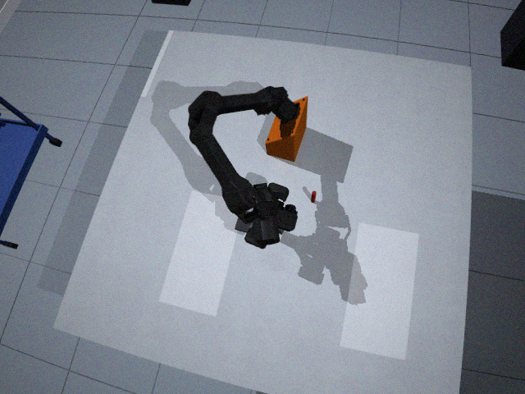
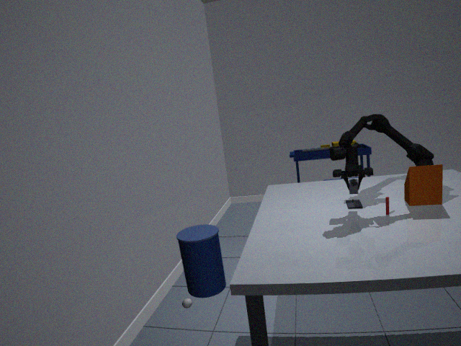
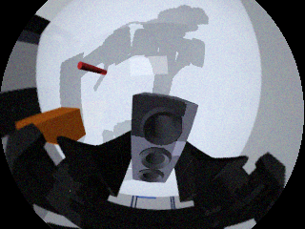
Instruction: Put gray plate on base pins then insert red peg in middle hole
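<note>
While the arm [image 1: 212, 122] [image 2: 396, 137] hides the base from above, the fingers [image 2: 353, 186] clamp the gray plate [image 2: 353, 184] [image 3: 142, 145].

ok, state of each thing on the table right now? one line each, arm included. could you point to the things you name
gripper [image 2: 353, 187] [image 3: 155, 133]: shut on the gray plate, raised above the table
gray plate [image 2: 353, 184] [image 3: 186, 125]: held, off the base
base [image 2: 358, 205]: on the table, no plate on it
red peg [image 1: 313, 196] [image 2: 387, 205] [image 3: 91, 68]: upright, not inserted
orange block [image 1: 280, 148] [image 2: 425, 186] [image 3: 64, 125]: standing on the table
arm [image 1: 206, 112] [image 2: 377, 122]: bent, reaching out
</note>
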{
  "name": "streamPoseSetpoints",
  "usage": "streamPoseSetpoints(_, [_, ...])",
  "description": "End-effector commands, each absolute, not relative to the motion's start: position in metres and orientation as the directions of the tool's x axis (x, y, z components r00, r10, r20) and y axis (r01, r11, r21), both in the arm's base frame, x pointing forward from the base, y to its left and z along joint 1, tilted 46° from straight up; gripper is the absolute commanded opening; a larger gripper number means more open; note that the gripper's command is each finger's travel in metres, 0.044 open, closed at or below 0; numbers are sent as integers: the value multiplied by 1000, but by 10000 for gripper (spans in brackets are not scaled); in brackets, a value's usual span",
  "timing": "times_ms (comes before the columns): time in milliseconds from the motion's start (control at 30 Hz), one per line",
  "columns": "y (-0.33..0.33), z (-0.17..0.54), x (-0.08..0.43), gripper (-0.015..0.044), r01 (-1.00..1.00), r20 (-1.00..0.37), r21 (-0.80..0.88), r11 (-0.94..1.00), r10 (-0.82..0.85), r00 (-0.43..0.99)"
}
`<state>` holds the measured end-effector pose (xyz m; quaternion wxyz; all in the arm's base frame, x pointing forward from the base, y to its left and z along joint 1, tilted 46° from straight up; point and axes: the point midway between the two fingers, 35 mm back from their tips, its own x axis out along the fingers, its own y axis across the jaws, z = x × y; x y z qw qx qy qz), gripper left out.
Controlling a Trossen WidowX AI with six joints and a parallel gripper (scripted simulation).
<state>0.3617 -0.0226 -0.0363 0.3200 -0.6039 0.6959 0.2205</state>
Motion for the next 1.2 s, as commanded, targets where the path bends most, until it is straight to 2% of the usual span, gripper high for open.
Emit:
streamPoseSetpoints(0, [-36,-32,361,0,-986,-707,-66,153,-704,-62])
streamPoseSetpoints(600, [-90,-17,351,0,-996,-691,7,83,-720,-65])
streamPoseSetpoints(1167, [-91,-16,351,0,-997,-691,7,83,-720,-65])
